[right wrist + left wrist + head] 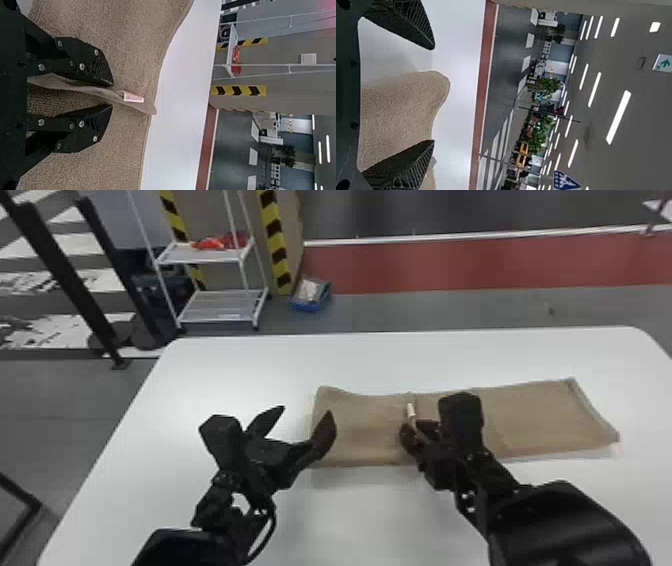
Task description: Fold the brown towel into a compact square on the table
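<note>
Right here my right gripper (pixel 414 431) hides the brown towel (pixel 540 415) beneath it, the tag (pixel 133 97) just past its fingertips prints too small for me, my right forearm (pixel 565 525) behind it cut off

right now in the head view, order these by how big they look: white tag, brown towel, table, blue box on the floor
Largest to smallest:
table
brown towel
blue box
white tag
</note>
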Controlling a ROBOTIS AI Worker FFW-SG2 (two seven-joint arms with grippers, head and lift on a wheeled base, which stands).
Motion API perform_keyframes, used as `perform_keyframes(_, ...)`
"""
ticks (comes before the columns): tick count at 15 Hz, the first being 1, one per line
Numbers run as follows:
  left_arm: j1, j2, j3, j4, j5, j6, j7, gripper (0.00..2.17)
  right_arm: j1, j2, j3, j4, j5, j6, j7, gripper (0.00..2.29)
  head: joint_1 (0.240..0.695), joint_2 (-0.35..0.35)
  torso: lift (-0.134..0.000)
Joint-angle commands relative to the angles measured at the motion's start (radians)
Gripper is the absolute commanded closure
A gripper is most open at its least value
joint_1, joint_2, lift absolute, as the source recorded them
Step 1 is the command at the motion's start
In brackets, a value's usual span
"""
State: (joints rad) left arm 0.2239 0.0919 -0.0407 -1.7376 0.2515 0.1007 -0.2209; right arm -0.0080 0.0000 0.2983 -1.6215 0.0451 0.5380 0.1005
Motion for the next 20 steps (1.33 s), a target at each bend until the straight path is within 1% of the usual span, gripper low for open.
perform_keyframes(1, -0.001, 0.0, 0.001, 0.004, 0.0, 0.0, 0.0, 0.03, 0.0, 0.001, -0.001, 0.003, -0.004, -0.02, 0.007, 0.97, 0.695, 0.132, -0.123)
perform_keyframes(3, -0.001, 0.0, 0.001, 0.003, 0.0, 0.0, 0.0, 0.03, 0.005, 0.001, -0.001, -0.005, -0.002, -0.032, 0.01, 0.97, 0.695, 0.135, -0.123)
perform_keyframes(5, -0.001, 0.0, 0.001, 0.003, 0.002, 0.0, -0.002, 0.03, 0.014, 0.001, -0.001, -0.02, -0.004, -0.036, 0.015, 1.15, 0.695, 0.136, -0.123)
perform_keyframes(8, -0.003, 0.0, -0.002, 0.003, 0.0, 0.0, -0.002, 0.03, 0.013, 0.001, 0.001, -0.038, 0.004, -0.008, 0.015, 1.14, 0.695, 0.139, -0.123)
perform_keyframes(9, -0.003, 0.0, -0.004, 0.003, 0.0, 0.003, -0.002, 0.03, -0.004, 0.001, 0.001, -0.035, 0.005, 0.026, 0.015, 1.13, 0.695, 0.139, -0.123)
perform_keyframes(11, -0.003, 0.0, -0.004, 0.003, 0.0, 0.003, 0.0, 0.03, -0.026, 0.001, 0.002, -0.015, 0.01, 0.044, 0.015, 0.96, 0.695, 0.135, -0.123)
perform_keyframes(17, -0.003, 0.003, -0.004, 0.006, -0.003, 0.003, 0.0, 0.03, -0.053, 0.001, 0.033, -0.008, 0.016, 0.044, 0.015, 0.95, 0.695, 0.138, -0.123)
perform_keyframes(18, -0.003, 0.003, -0.004, 0.006, -0.003, 0.003, 0.0, 0.03, -0.058, 0.001, 0.042, -0.008, 0.016, 0.044, 0.013, 0.78, 0.695, 0.142, -0.123)
perform_keyframes(20, -0.003, 0.005, -0.002, 0.006, -0.003, 0.003, 0.0, 0.03, -0.06, 0.001, 0.044, -0.008, 0.018, 0.044, 0.013, 0.75, 0.695, 0.147, -0.123)
